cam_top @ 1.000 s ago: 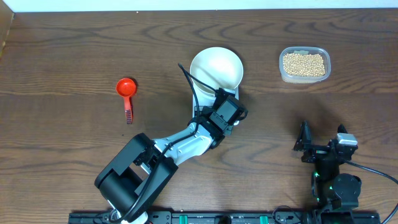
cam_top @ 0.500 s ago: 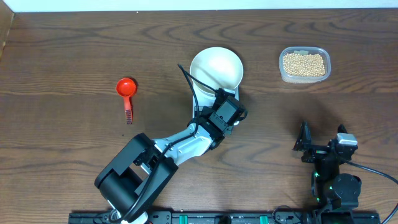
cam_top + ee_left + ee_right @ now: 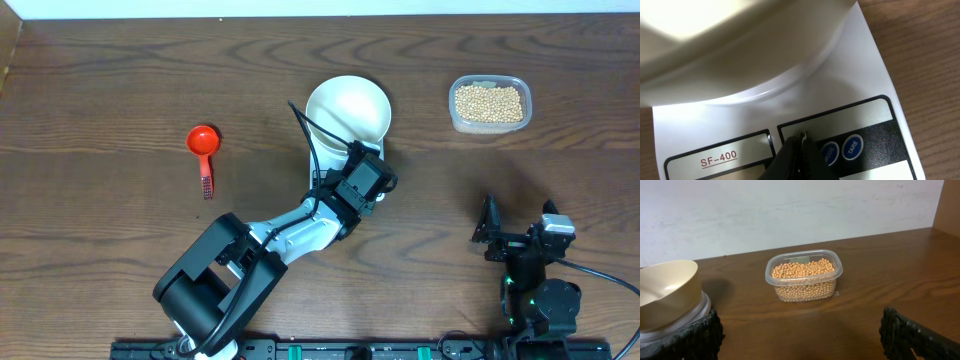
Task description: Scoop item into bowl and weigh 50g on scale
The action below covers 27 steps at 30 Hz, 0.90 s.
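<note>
The white bowl (image 3: pixel 348 109) stands on the scale (image 3: pixel 867 65); in the left wrist view its rim (image 3: pixel 740 45) fills the top. My left gripper (image 3: pixel 802 139) is shut, its tip resting on the scale's front panel just left of two blue buttons (image 3: pixel 853 146). From overhead the left wrist (image 3: pixel 360 180) covers the scale's front. The beans (image 3: pixel 489 102) fill a clear tub (image 3: pixel 803 277) at the back right. My right gripper (image 3: pixel 802 339) stands open and empty near the front edge, facing the tub.
A red scoop (image 3: pixel 204 145) lies on the wooden table at the left, handle toward the front. A pale wall (image 3: pixel 790 210) rises behind the table. Bare wood lies between the right gripper and the tub.
</note>
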Available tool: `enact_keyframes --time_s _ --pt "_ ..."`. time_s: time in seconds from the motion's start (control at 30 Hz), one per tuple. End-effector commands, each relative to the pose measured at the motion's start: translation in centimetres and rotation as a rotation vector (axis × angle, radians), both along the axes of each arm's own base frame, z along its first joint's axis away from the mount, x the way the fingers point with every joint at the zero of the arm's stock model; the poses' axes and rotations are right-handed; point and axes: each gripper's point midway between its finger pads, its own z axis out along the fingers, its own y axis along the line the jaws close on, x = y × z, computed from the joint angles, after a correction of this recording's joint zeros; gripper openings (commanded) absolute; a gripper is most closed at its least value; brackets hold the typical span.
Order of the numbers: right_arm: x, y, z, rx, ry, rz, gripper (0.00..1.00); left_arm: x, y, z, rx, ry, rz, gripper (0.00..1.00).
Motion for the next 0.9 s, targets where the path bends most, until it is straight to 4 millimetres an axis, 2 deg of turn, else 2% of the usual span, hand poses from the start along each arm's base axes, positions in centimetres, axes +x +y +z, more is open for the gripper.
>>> enact_keyframes --time_s 0.0,0.43,0.87 --pt "0.0 0.1 0.0 -0.008 -0.002 0.005 0.99 -7.7 5.9 -10.1 0.195 0.353 -0.030 0.07" --pt "0.0 0.1 0.0 -0.008 -0.002 0.004 0.99 -8.7 7.4 -10.2 0.261 0.389 -0.017 0.07" --pt "0.0 0.1 0.0 -0.008 -0.002 0.005 0.99 -7.7 6.5 -10.0 0.229 0.353 -0.020 0.07"
